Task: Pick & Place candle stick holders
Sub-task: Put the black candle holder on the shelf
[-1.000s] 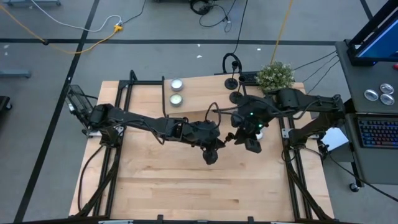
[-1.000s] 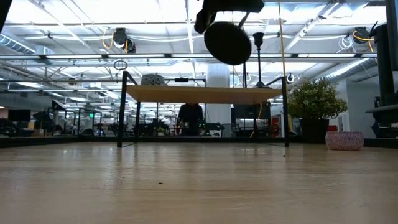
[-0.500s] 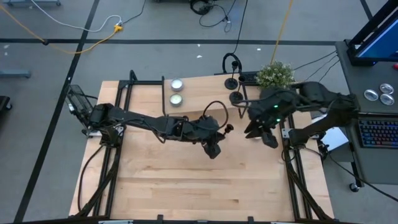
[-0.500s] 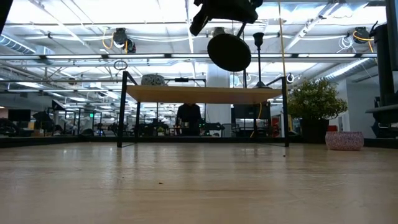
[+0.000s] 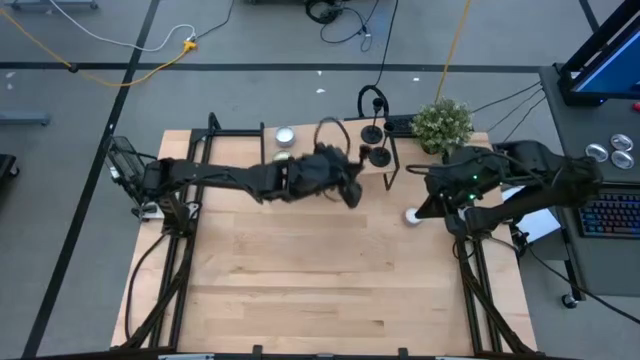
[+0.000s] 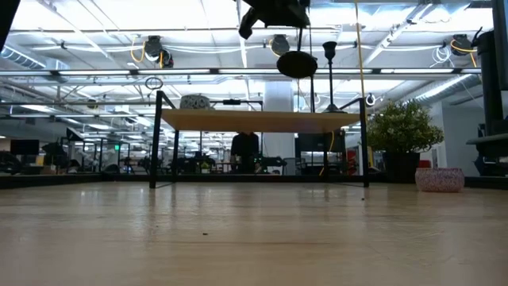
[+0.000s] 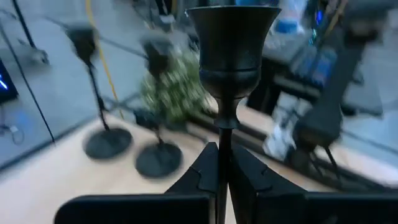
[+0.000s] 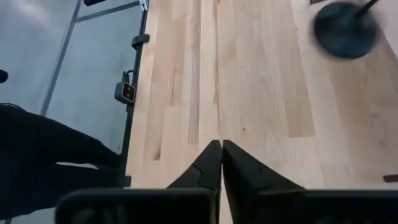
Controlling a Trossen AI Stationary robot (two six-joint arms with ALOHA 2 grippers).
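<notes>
Left wrist view shows the left gripper (image 7: 222, 171) pinching a candle stick holder (image 7: 228, 56) by its stem. Overhead that's hidden. Right gripper (image 8: 219, 163), fingers pressed together empty, hangs over the table (image 8: 249, 93).

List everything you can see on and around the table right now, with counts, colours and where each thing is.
Candle stick holders: three, black; two standing at the table's far edge, one held up by the stem.
Tealights: three, silver-white; two at the far edge, one near the right side.
Potted plant: one, green, far right corner.
Table: one, light wood.
Left gripper: shut on the held holder, near the far edge.
Right gripper: shut, empty, at the right edge.
</notes>
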